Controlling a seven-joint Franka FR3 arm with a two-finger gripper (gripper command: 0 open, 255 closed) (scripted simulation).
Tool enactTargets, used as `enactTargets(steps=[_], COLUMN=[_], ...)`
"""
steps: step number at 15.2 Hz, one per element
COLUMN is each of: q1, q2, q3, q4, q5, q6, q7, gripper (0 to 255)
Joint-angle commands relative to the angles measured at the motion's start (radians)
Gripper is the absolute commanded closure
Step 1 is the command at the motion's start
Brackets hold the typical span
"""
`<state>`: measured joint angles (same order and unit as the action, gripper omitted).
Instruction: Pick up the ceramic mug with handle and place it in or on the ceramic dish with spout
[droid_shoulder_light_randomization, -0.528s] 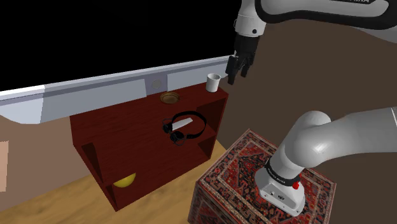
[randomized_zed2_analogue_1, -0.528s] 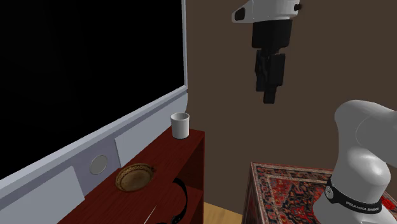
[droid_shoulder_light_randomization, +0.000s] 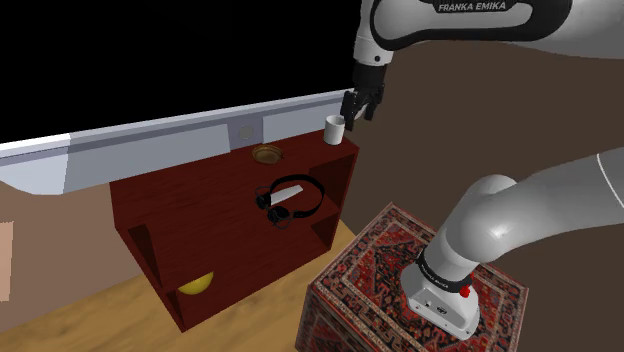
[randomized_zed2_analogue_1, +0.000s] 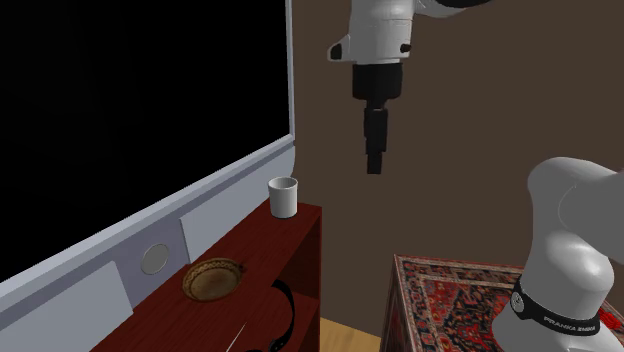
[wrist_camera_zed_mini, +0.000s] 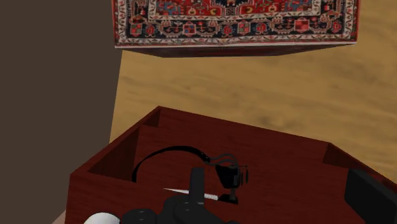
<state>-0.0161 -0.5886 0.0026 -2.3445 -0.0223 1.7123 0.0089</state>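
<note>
- On a dark red cabinet (droid_shoulder_light_randomization: 180, 205) below a grey ledge (droid_shoulder_light_randomization: 150, 140), in the shoulder view: at the low left, a yellow thing (droid_shoulder_light_randomization: 196, 284) lies in the bottom compartment. It is partly cut off by the cabinet's edge and too small to name.
- Further right, the brown dish (droid_shoulder_light_randomization: 265, 154) sits on the top beside the ledge with nothing in it. No spout can be made out.
- Lower in the picture are black headphones (droid_shoulder_light_randomization: 290, 200) with a pale strip across them. They lie in an open compartment, not on the top.
- At the top's right corner stands the white mug (droid_shoulder_light_randomization: 336, 129), upright and well apart from the dish. Its handle shows in neither exterior view.
- Just above and right of the mug hangs the black gripper (droid_shoulder_light_randomization: 358, 105), fingers apart, holding nothing and clear of the mug. The second exterior view catches it edge-on, which hides the gap, and high beside the cabinet's end.
- At the lower right, the rug-patterned stand (droid_shoulder_light_randomization: 400, 270) carries the arm's base.
- Judged from this, the step in hand is the approach, and the grasp is not yet made. The next move calls for lining up over the mug, coming down with the fingers astride its wall, and closing. Then comes the lift and the carry leftward to the dish.
- In the wrist view, a pale curve at the edge near the headphones may be the mug's rim. Too little of it shows to be sure.
</note>
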Motion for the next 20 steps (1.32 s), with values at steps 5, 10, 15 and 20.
enactTargets(steps=[5, 10, 15, 20], q1=[-0.036, -0.062, -0.087, -0.114], q2=[0.183, 0.350, 0.523, 0.701], q3=[-0.050, -0.087, -0.120, -0.147], q4=[0.049, 0.129, 0.240, 0.380], q5=[-0.035, -0.049, -0.047, -0.031], q6=[0.144, 0.239, 0.310, 0.355], q7=[-0.037, -0.067, -0.098, -0.131], gripper=[0, 0, 0, 0])
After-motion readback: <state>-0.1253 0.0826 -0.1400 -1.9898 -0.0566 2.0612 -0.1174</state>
